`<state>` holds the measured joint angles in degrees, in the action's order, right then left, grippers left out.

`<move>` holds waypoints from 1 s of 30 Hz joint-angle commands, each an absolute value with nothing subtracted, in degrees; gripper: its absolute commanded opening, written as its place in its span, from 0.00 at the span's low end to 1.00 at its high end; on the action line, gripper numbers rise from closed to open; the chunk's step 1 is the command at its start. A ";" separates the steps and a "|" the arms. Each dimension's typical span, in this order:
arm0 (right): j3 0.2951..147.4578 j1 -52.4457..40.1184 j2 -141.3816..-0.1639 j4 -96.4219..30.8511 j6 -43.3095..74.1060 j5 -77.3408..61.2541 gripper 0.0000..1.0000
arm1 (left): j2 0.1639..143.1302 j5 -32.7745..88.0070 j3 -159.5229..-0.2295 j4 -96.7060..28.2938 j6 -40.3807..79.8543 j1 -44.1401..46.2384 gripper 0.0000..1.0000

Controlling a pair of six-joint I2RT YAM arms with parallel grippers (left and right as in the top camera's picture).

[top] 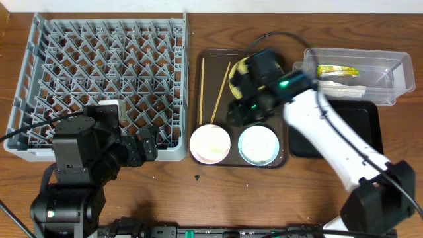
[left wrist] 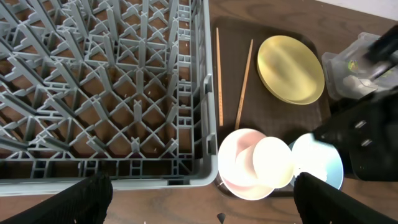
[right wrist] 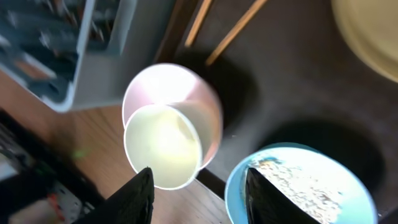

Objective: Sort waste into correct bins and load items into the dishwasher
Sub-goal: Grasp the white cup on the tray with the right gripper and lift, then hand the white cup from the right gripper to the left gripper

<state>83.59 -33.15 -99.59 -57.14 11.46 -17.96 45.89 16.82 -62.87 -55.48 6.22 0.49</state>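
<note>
Right claw spread, empty, near the blue bowl of rice scraps on the brown tray. Risk: a finger clipping the rim tips the bowl and spills rice.

My left arm sits folded close to its base; left gripper has fingers spread wide, gripping nothing. My right arm reaches diagonally toward centre; right gripper points down, fingers parted, empty.
</note>
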 commanded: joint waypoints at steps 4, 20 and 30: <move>82.98 -39.62 -105.08 -56.34 13.63 -4.23 0.40 | 45.98 17.34 -63.94 -55.44 6.72 0.62 0.94; 83.26 -38.98 -104.27 -56.23 16.21 -4.97 0.01 | 45.98 17.34 -63.94 -55.81 7.03 0.62 0.94; 83.26 -27.11 -89.19 -51.66 3.16 -21.98 0.01 | 46.61 34.54 -63.94 -48.49 16.95 0.62 0.94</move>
